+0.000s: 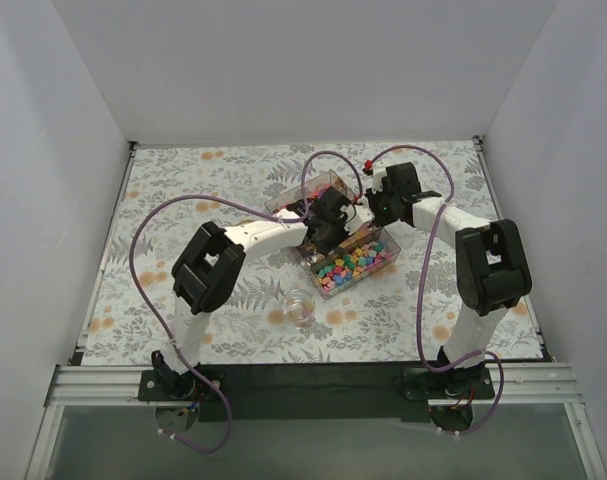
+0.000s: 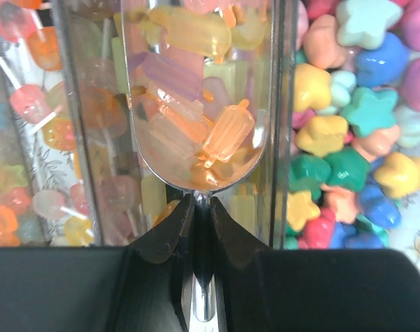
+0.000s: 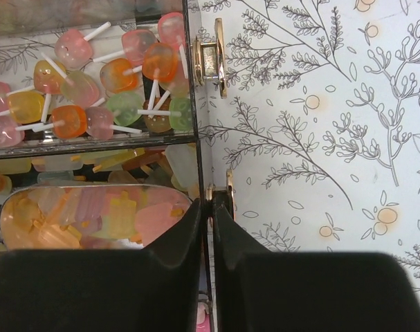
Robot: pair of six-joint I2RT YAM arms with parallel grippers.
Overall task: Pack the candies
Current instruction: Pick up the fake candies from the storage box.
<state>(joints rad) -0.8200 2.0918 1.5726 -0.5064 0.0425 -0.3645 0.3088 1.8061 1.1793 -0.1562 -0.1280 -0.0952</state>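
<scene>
Left gripper (image 2: 201, 202) on scoop (image 2: 149, 155) of candies (image 2: 227, 131)

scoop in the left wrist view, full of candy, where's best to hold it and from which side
Grip the thin metal handle, coming in from behind the rounded end of the bowl, in line with the handle; the left claw is shut on it that way. The metal bowl is wide, curved and heaped with candies, so pinching its walls would probably slip or spill.
</scene>
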